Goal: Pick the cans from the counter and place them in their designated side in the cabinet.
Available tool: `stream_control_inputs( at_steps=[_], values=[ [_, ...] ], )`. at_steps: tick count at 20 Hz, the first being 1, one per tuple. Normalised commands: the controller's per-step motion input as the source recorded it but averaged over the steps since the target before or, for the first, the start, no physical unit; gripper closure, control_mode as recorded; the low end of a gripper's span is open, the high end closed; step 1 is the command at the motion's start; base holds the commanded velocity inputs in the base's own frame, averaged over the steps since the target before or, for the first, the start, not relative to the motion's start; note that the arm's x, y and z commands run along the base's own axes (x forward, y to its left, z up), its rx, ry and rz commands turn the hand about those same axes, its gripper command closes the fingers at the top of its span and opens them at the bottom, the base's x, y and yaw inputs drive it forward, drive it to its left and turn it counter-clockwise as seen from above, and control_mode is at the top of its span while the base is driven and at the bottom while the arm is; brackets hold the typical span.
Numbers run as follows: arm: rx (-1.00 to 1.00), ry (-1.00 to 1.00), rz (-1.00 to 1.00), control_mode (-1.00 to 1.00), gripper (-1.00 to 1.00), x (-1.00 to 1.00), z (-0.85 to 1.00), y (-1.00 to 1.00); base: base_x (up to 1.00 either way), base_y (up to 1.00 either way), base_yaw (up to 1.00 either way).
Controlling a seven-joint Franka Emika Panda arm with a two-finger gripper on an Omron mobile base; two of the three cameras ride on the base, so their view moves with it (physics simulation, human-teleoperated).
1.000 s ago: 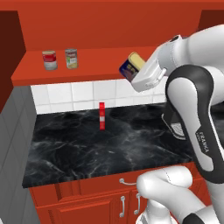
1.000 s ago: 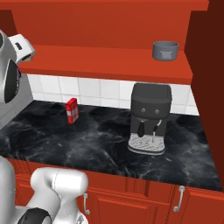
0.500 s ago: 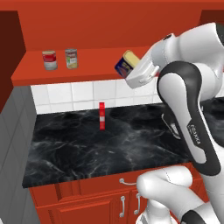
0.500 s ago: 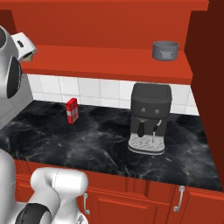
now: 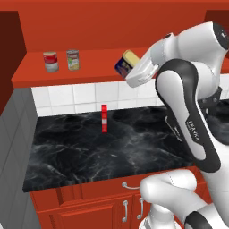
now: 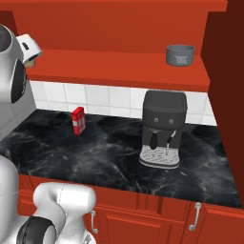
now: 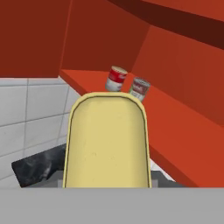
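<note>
- Claw (image 5: 129, 70) is clenching the rectangular dark blue tin with yellow top (image 5: 125, 63) beside the red cabinet shelf (image 5: 94, 67).
- Round yellow-green labelled can (image 5: 73, 60) is already sitting there, near the red-and-white can (image 5: 50, 61).
- Black marble table (image 5: 89, 147) is holding no remaining cans; one placement is left.

White square wall tiles (image 5: 85, 95) run in a band behind the worktop, beneath red-orange upper panelling. Red drawers and doors with silver handles (image 6: 195, 217) sit below. A grey tiled side wall (image 5: 13, 134) closes the left end — a dark red panel (image 6: 233, 95) the right. Light is even, with soft gloss.
</note>
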Motion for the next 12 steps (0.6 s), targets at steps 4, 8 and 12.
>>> stream_control_inputs(
  at_steps=[4,8,12],
  values=[
    [0.00,0.00,0.01,-1.00,1.00,0.19,-0.02,0.05,0.00,0.00,0.00],
    [0.00,-0.01,0.01,-1.00,1.00,0.17,-0.06,0.04,0.00,0.00,0.00],
    [0.00,-0.02,0.01,-1.00,1.00,0.15,-0.13,0.02,0.00,0.00,0.00]
  ],
)
